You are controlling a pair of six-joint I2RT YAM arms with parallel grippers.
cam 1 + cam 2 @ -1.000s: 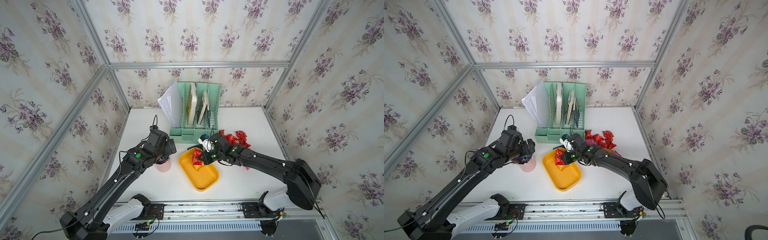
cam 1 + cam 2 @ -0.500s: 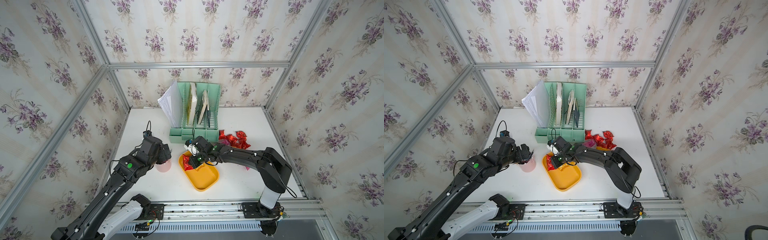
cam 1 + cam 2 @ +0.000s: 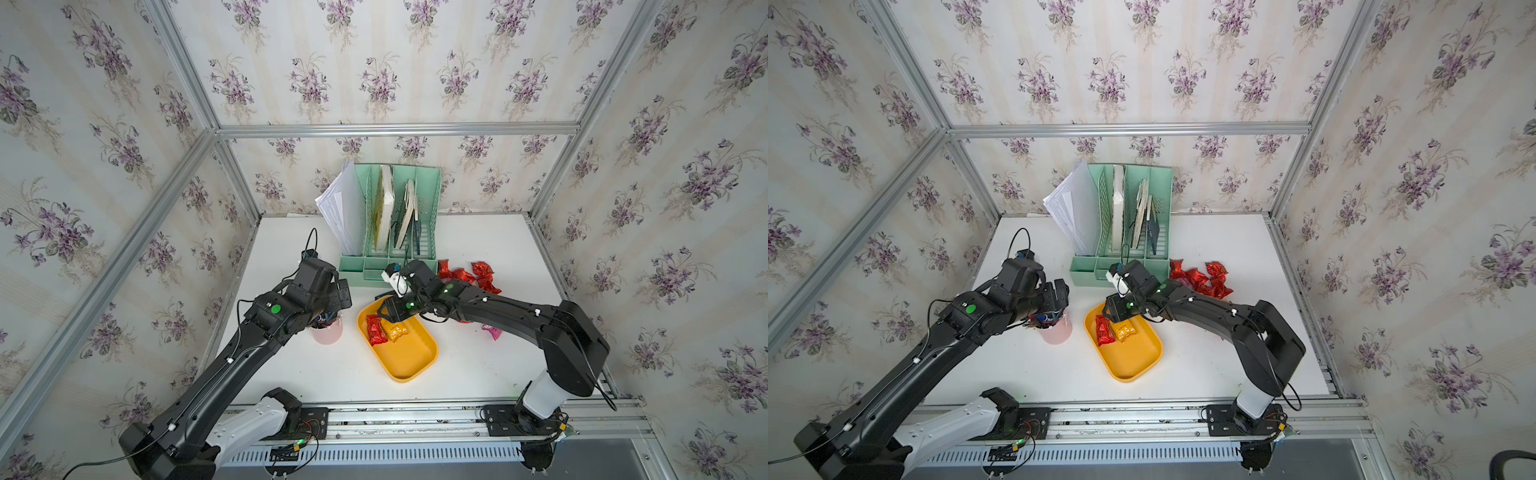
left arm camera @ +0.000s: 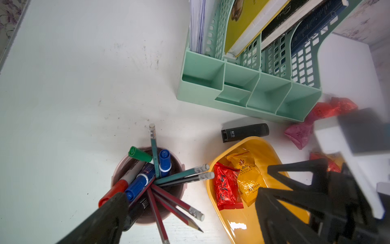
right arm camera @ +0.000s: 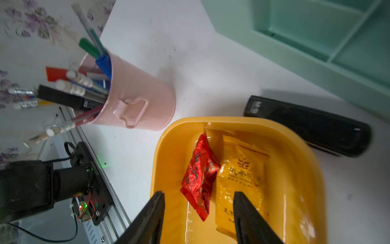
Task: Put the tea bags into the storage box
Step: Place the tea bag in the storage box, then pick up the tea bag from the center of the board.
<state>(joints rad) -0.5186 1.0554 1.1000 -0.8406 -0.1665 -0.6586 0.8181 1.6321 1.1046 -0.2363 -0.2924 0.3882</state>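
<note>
The storage box [image 3: 409,359] [image 3: 1133,357] is a shallow yellow-orange tray in the middle of the table. In it lie a red tea bag [image 3: 375,330] [image 5: 200,171] and an orange-yellow one [image 3: 395,331] [image 5: 240,175], side by side. My right gripper [image 3: 387,311] [image 5: 198,193] hovers open just above them, holding nothing. More red tea bags [image 3: 465,276] [image 3: 1200,278] lie heaped right of the organizer, and a pink one [image 3: 492,332] lies near the right arm. My left gripper [image 3: 341,296] [image 4: 190,194] is open and empty above the pen cup.
A mint-green file organizer [image 3: 390,232] with papers and books stands at the back. A pink pen cup [image 3: 328,332] [image 5: 137,101] full of pens and pencils stands just left of the box. A black oblong stapler-like object [image 4: 244,132] [image 5: 308,124] lies between box and organizer.
My right gripper carried a red tea bag over the box, then opened and let it go; it now lies beside the orange-yellow one. The left arm shifted slightly near the pen cup.
</note>
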